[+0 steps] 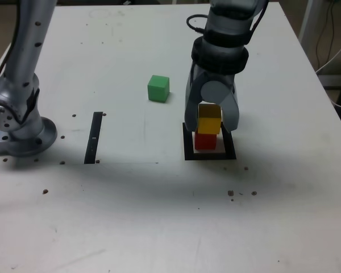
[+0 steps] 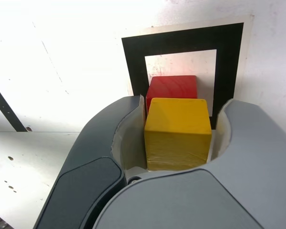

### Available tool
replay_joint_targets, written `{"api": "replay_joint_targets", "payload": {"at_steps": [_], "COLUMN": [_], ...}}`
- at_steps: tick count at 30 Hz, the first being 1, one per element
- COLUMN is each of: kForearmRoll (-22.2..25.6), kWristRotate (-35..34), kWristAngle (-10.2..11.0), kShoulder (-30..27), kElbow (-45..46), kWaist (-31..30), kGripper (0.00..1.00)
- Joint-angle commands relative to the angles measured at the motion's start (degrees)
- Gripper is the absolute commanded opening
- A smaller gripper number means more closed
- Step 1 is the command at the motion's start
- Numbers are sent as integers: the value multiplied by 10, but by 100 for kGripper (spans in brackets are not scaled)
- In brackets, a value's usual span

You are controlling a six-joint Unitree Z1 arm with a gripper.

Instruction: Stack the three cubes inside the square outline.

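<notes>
The yellow cube sits on top of the red cube inside the square outline. My gripper straddles the yellow cube from above, its jaws slightly parted on either side of it. In the wrist view the yellow cube lies between the two fingers of the gripper with a thin gap at one side. Beyond it show the red cube and the black frame of the square outline. The green cube lies alone on the table, toward the exterior view's left of the stack and farther back.
A thin black strip lies flat on the white table at the exterior view's left. The arm's grey base stands at the far left edge. Small dark specks dot the tabletop. Cables hang past the table's right edge.
</notes>
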Motion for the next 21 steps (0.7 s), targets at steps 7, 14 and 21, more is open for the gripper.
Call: {"api": "replay_joint_targets", "payload": {"at_steps": [7, 14, 21], "kForearmRoll": [-3, 1, 17], "kWristRotate": [0, -1, -3], "kWristAngle": [0, 10, 28], "kShoulder": [-6, -36, -70], "kElbow": [9, 9, -4], "kWaist": [5, 6, 6], "kGripper": [98, 98, 99]}}
